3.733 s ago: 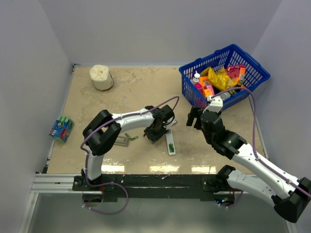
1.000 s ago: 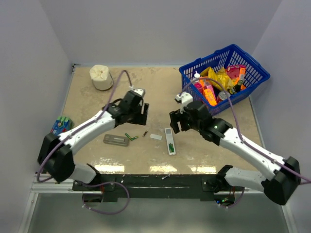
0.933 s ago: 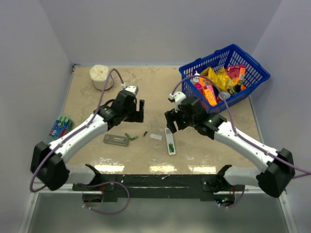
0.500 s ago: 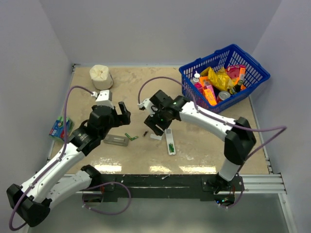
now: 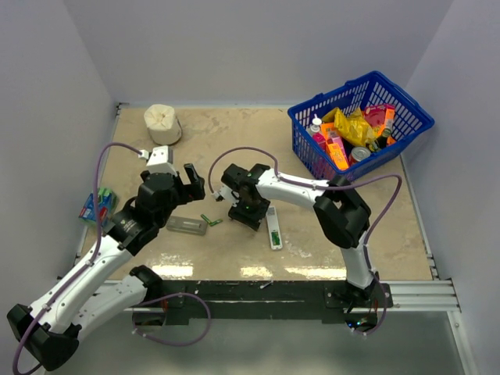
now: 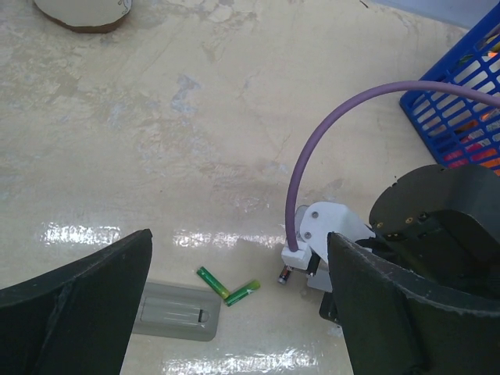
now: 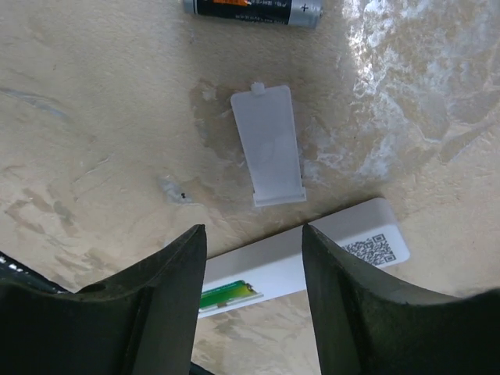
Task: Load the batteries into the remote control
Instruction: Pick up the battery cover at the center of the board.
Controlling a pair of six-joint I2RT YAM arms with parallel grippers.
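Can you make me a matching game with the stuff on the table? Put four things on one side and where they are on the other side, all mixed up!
Things:
1. white paper roll
2. blue plastic basket
3. two loose green cylindrical batteries
4. flat white plastic back cover

Places:
A. right beside the flat grey plastic piece
B. far left corner of the beige table
C. between the dark cylindrical battery and the slim white remote control
D. far right corner of the table

Pairs: 1-B, 2-D, 3-A, 4-C.
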